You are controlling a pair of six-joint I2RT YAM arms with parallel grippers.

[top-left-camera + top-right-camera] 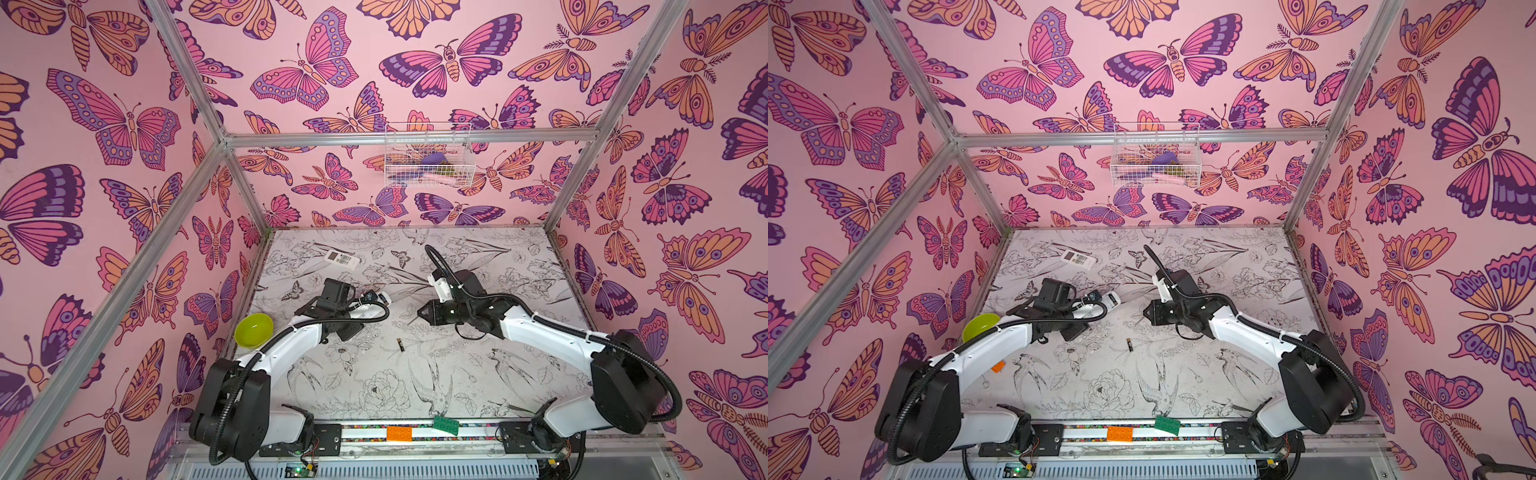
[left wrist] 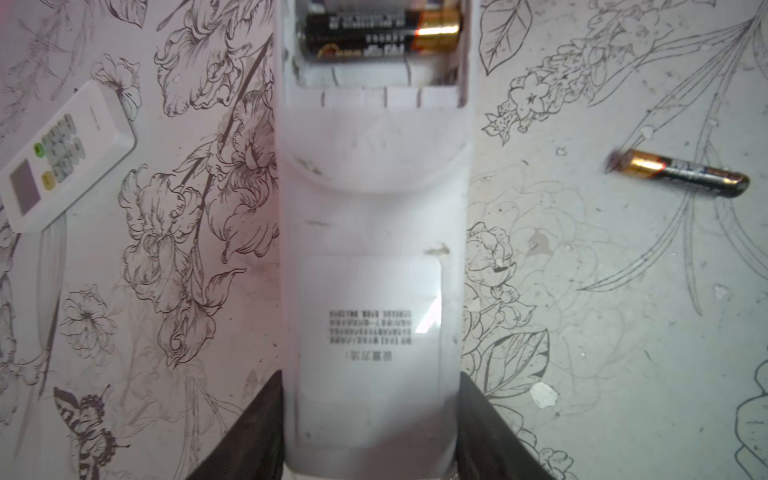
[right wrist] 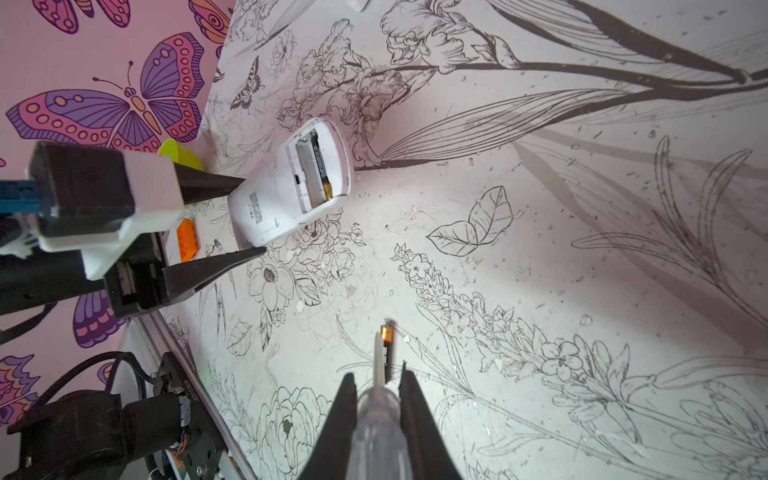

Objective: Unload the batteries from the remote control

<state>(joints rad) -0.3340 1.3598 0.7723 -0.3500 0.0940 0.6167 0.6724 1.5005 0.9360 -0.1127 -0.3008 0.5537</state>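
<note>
**A:** How do the batteries look?

**B:** They are thin black cylinders with gold ends. One battery sits in the open compartment of the white remote, which is turned back side up. The slot beside it is empty. A loose battery lies flat on the table.

**A:** Where are they relative to the jaws?

**B:** The left gripper is clamped on the remote's sides at the end far from the compartment, so the seated battery is well beyond its fingertips. The loose battery shows just past the right gripper, alongside the thin white tip of the clear-handled tool pinched between those jaws. I cannot tell whether tip and battery touch.

**A:** And the arms?

**B:** In both top views each arm reaches in from its own side. The two grippers point towards each other across a gap, with the loose battery nearer the right one.
</note>
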